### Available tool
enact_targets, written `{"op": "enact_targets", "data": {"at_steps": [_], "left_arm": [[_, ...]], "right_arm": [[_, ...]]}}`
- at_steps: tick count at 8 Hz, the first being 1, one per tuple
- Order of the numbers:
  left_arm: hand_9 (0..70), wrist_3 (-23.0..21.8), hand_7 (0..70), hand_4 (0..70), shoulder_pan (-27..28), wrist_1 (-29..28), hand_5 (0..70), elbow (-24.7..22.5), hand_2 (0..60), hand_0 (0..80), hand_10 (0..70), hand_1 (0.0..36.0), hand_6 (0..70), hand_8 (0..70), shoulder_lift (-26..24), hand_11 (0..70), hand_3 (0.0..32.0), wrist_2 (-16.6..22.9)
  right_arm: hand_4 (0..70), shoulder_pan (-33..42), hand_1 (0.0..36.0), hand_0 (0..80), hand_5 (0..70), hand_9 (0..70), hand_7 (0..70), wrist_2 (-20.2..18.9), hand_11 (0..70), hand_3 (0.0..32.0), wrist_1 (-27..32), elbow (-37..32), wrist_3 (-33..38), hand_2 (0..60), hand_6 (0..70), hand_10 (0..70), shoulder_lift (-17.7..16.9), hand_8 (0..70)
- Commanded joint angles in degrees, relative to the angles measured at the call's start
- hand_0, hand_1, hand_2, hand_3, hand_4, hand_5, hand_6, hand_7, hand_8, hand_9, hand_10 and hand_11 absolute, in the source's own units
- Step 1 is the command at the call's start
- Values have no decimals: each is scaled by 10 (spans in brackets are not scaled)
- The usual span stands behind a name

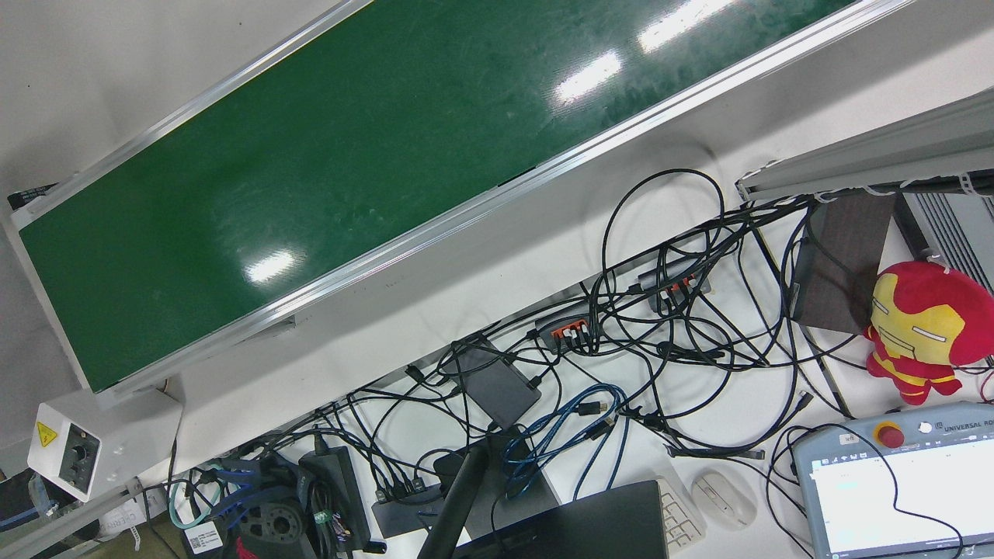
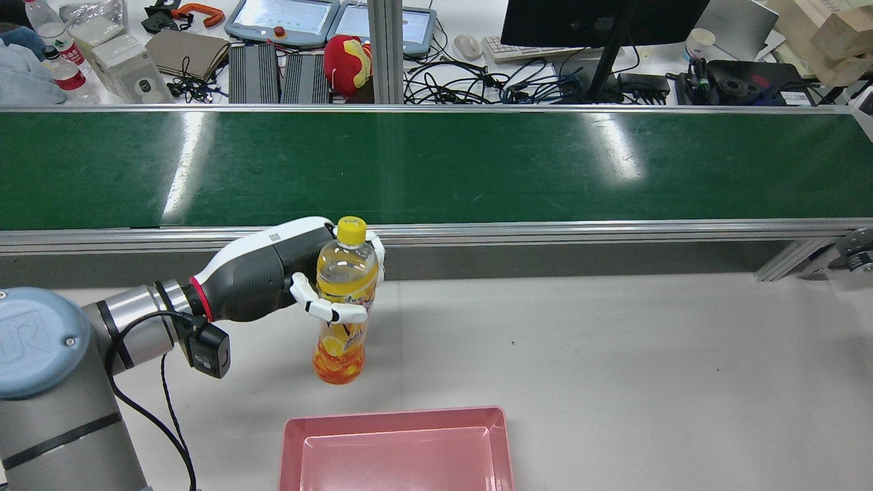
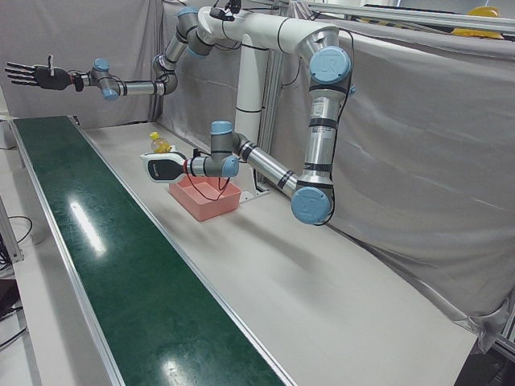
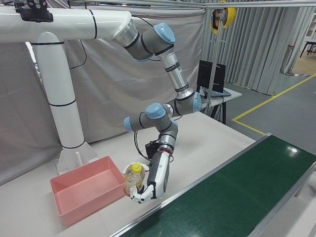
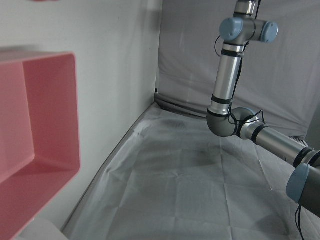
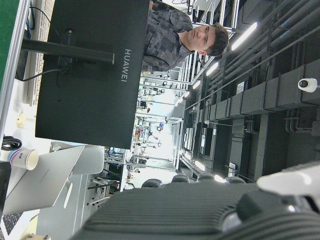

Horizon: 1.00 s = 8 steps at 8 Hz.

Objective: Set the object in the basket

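Note:
A clear bottle of orange drink with a yellow cap stands upright between the conveyor and the pink basket. My left hand is shut on the bottle's upper half from the side. I cannot tell whether its base rests on the table. The left hand, bottle and basket also show in the right-front view. The basket is empty and fills the left of the left hand view. My right hand is raised above the conveyor, open with fingers spread, holding nothing.
The green conveyor belt runs across the table behind the bottle. A desk beyond it carries cables, a red and yellow plush toy, a monitor and teach pendants. Grey curtains enclose the station.

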Motion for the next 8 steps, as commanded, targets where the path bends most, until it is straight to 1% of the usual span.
{"op": "enact_targets", "data": {"at_steps": [1,2,3,4,5,6,7,8], "left_arm": [[700,54,543,401,97,36,700,-6,546,536,670,187,568,700,-17,700,0,-5],[700,67,546,402,122,40,700,-1,546,533,665,185,572,700,-20,700,0,-8],[700,72,551,400,124,49,700,-1,554,526,663,180,577,700,-18,700,0,-18],[700,73,541,395,123,52,700,-1,534,523,650,175,568,700,-15,700,0,-18],[700,73,469,361,123,61,700,-1,418,515,578,152,494,663,-14,700,0,-17],[699,72,372,301,123,75,700,-3,182,497,506,95,373,554,-13,700,0,-16],[488,72,237,201,121,81,571,-7,26,498,409,93,172,379,-13,580,0,-15],[358,72,177,119,119,84,535,-8,0,499,357,104,103,268,-13,515,0,-14]], "right_arm": [[0,0,0,0,0,0,0,0,0,0,0,0,0,0,0,0,0,0],[0,0,0,0,0,0,0,0,0,0,0,0,0,0,0,0,0,0],[0,0,0,0,0,0,0,0,0,0,0,0,0,0,0,0,0,0],[0,0,0,0,0,0,0,0,0,0,0,0,0,0,0,0,0,0],[0,0,0,0,0,0,0,0,0,0,0,0,0,0,0,0,0,0],[0,0,0,0,0,0,0,0,0,0,0,0,0,0,0,0,0,0],[0,0,0,0,0,0,0,0,0,0,0,0,0,0,0,0,0,0],[0,0,0,0,0,0,0,0,0,0,0,0,0,0,0,0,0,0]]}}
